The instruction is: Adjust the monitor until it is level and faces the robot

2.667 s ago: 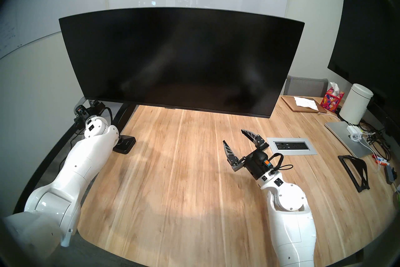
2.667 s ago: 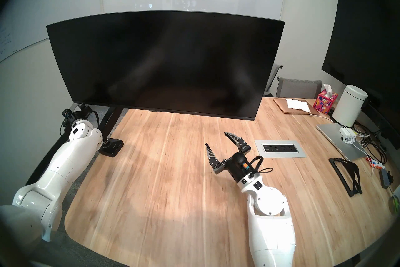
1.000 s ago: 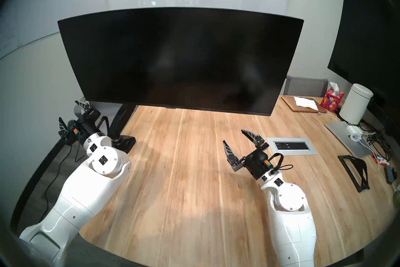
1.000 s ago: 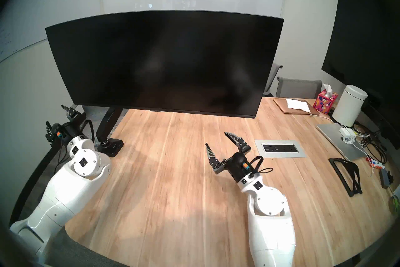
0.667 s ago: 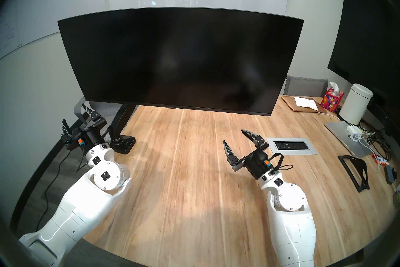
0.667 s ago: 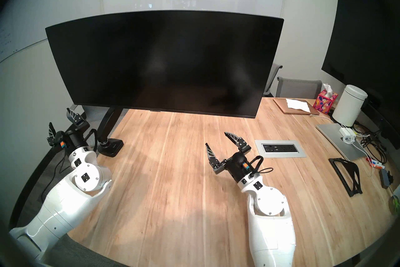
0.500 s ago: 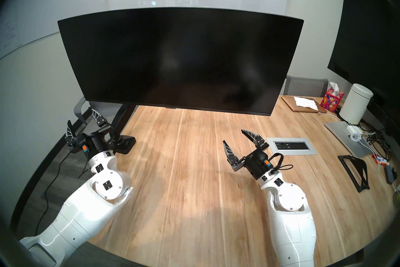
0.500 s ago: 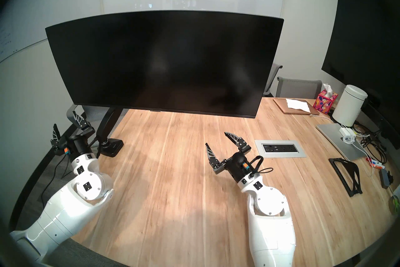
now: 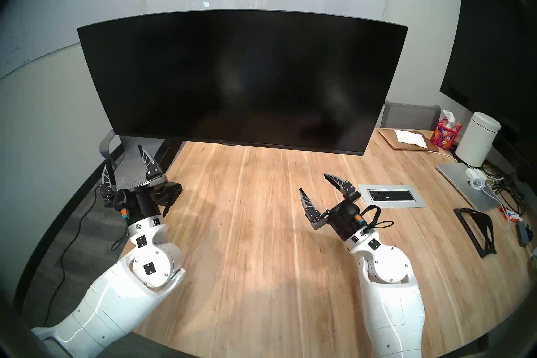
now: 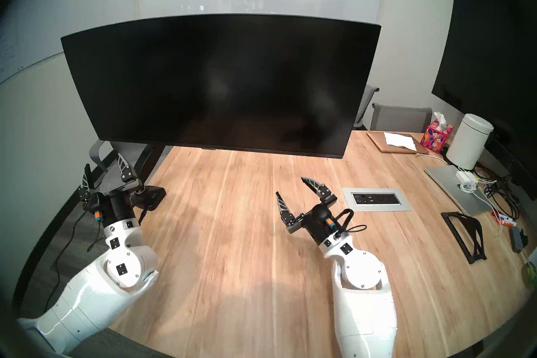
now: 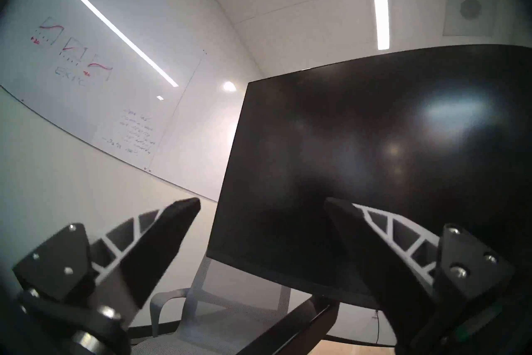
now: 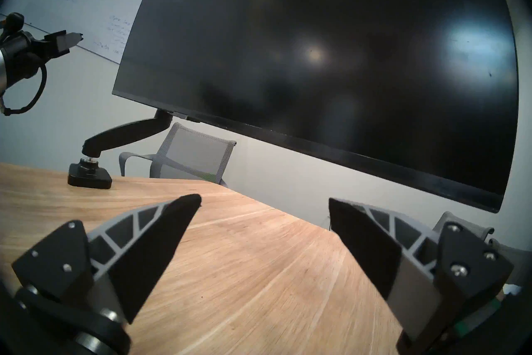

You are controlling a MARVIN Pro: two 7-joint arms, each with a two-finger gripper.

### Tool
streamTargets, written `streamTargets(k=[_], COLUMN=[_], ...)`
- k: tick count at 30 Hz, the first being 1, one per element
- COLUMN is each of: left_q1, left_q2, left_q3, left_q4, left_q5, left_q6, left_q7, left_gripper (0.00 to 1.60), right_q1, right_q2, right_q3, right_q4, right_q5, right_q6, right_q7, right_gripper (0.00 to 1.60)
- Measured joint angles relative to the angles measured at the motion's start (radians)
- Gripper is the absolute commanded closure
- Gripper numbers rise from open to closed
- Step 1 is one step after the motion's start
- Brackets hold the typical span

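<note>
**A:** Where's the monitor [image 9: 241,78] at?

**B:** Floating over the table's [image 9: 247,232] far edge, mount clamped near the far-left corner. Looks slightly lower on its right side to me. Left gripper [image 9: 128,164] and right gripper [image 9: 319,183] are both spread wide, holding nothing.

**A:** Tips?

**B:** I'd grab the bezel at both bottom corners, not the glass, and nudge slowly, checking the head view.
</note>
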State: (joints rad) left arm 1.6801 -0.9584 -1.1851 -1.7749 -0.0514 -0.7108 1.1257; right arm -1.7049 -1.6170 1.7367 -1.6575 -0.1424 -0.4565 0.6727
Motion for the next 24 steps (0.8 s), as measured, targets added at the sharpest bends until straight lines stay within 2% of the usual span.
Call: streamTargets(k=[10,16,24], left_q1=[0.037,0.059,0.070], left_q2=[-0.035,-0.056,-0.071], left_q3=[0.017,0.052,0.063], left_q4=[-0.048,-0.069,-0.074], left_q5=[0.059,0.109,0.135], left_q6=[-0.003,-0.003,0.001], left_q7=[-0.009,-0.012,-0.009], left_gripper=[0.00,0.00,0.00], right_q1=[0.000,0.000,0.000], right_q2=[0.000,0.000,0.000], right_q3=[0.000,0.000,0.000], right_q4=[0.000,0.000,0.000], right_q5=[0.000,0.000,0.000], right_q6=[0.000,0.000,0.000], right_q7=[0.000,0.000,0.000], right_gripper=[0.00,0.00,0.00])
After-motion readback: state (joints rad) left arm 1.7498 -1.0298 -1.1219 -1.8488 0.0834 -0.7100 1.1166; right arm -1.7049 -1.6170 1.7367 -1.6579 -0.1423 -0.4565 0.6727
